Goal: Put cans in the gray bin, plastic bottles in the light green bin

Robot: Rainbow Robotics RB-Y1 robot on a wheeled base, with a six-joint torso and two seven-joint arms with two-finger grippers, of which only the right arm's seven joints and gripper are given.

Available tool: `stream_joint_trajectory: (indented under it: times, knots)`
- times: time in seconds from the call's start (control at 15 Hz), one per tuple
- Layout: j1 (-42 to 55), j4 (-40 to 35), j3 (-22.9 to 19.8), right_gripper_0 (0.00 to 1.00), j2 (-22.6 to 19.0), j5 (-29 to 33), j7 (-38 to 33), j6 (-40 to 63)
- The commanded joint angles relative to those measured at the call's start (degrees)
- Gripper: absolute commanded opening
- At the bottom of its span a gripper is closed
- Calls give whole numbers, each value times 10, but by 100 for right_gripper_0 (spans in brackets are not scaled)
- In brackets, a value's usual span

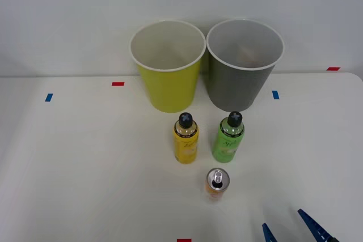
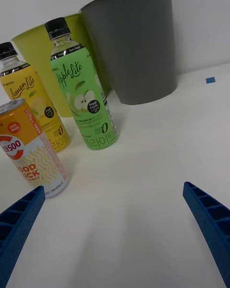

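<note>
2 bottles [image 1: 186, 138], 1 can [image 1: 216, 183], 2 bins [image 1: 168, 66].

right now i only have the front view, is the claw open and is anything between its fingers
Observer: Open. In the wrist view the claw has its blue fingers wide apart, with only bare table between them.
Operator: what does the can look like from the side
Observer: The can stands upright, orange and white, with GOOD LUCK printed on it.
Operator: what do the bottle labels say
Observer: The green bottle reads Apple Lite and the yellow bottle reads Lemon Lite.
</note>
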Motion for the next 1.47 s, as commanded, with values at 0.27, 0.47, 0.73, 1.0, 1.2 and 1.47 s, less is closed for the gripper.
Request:
stream_joint_trajectory:
  times: [0.27,0.47,0.73,1.0,1.2,1.47]
  knots:
    - [5,-1,4,100,-4,-4,2,-4]
    - [-2,0,5,100,-4,-3,19,-11]
    - [-2,0,1,100,-5,-23,39,-10]
    - [3,0,2,100,-5,-51,69,-13]
    - [13,0,10,100,-3,-87,138,-12]
    - [21,0,4,100,14,-92,139,-13]
